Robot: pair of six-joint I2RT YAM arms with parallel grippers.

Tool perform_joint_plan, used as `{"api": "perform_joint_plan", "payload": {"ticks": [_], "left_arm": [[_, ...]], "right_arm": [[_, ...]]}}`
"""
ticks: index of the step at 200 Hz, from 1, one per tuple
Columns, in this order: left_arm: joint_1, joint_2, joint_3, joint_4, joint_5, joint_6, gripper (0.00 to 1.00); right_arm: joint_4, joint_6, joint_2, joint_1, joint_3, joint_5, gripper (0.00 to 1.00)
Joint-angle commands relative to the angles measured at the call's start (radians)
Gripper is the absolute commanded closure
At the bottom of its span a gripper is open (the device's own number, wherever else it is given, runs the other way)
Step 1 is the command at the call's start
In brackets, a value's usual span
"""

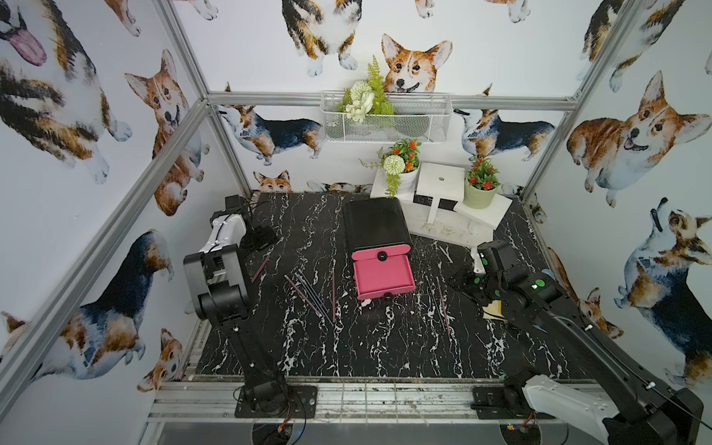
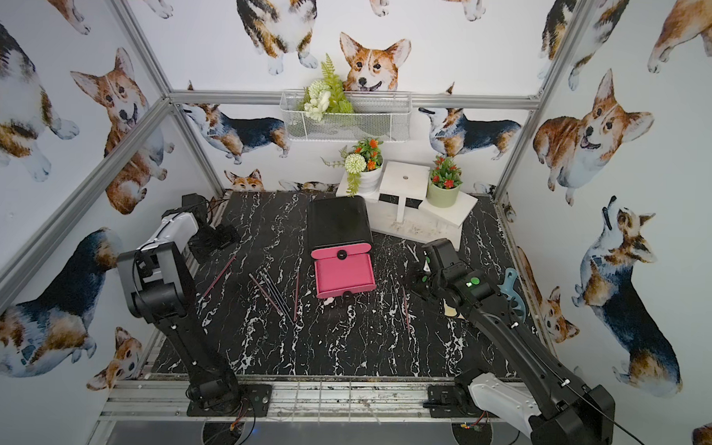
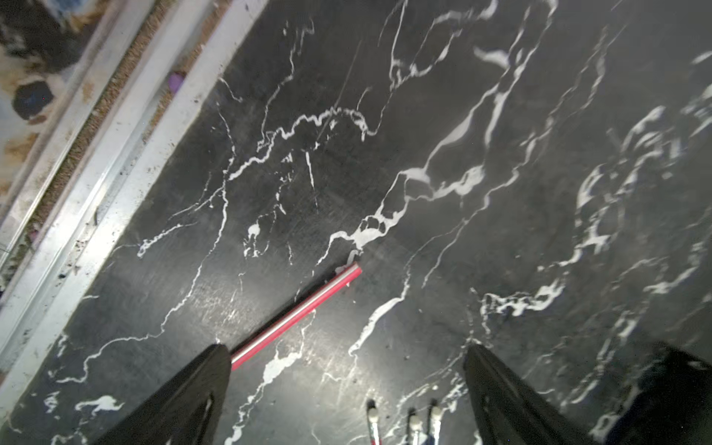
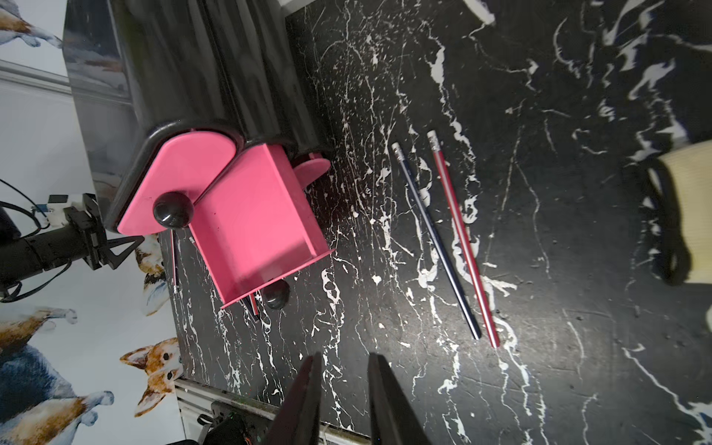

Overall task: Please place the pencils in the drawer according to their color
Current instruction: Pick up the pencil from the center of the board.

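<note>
A black cabinet [image 1: 376, 222] stands at mid-table with its lower pink drawer [image 1: 385, 279] [image 4: 250, 219] pulled out and nothing in it. Several pencils [image 1: 311, 295] lie left of the drawer, and one red pencil [image 1: 260, 269] [image 3: 296, 314] lies further left. A dark blue pencil [image 4: 435, 239] and a red pencil [image 4: 464, 239] lie side by side right of the drawer [image 2: 344, 276]. My left gripper [image 3: 346, 366] [image 1: 260, 236] is wide open above the table, one finger covering the red pencil's end. My right gripper [image 4: 345, 366] [image 1: 460, 280] hovers right of the pair, jaws slightly apart, holding nothing.
A white stand [image 1: 441, 185] with two plant pots fills the back right corner. A wire basket [image 1: 384, 118] hangs on the back wall. A yellowish pad [image 1: 494, 310] [image 4: 689, 204] lies under my right arm, with a light blue object [image 2: 511, 286] by the right wall.
</note>
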Motion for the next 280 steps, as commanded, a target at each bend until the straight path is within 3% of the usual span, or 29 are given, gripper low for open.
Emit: {"api": "perform_joint_plan", "payload": {"ticks": [1, 13, 71, 129, 208, 280], "left_arm": [[0.021, 0.04, 0.011, -0.171, 0.038, 0.087, 0.03], [0.022, 0.043, -0.012, -0.141, 0.083, 0.069, 0.03], [0.06, 0.082, -0.036, -0.124, 0.091, 0.006, 0.03], [0.06, 0.091, -0.077, -0.125, 0.094, 0.04, 0.06], [0.06, 0.093, -0.039, -0.174, -0.063, 0.117, 0.06], [0.06, 0.052, -0.024, -0.154, -0.055, 0.184, 0.07]], "right_arm": [[-0.037, -0.055, -0.027, -0.045, -0.002, 0.018, 0.72], [-0.04, -0.071, -0.039, -0.071, 0.003, 0.001, 0.71], [-0.084, -0.166, -0.04, -0.123, 0.055, 0.001, 0.71], [-0.08, -0.193, -0.07, -0.13, 0.042, 0.063, 0.69], [0.036, -0.246, -0.27, -0.13, -0.109, 0.221, 0.51], [0.079, -0.291, -0.3, -0.13, -0.164, 0.298, 0.42]]}}
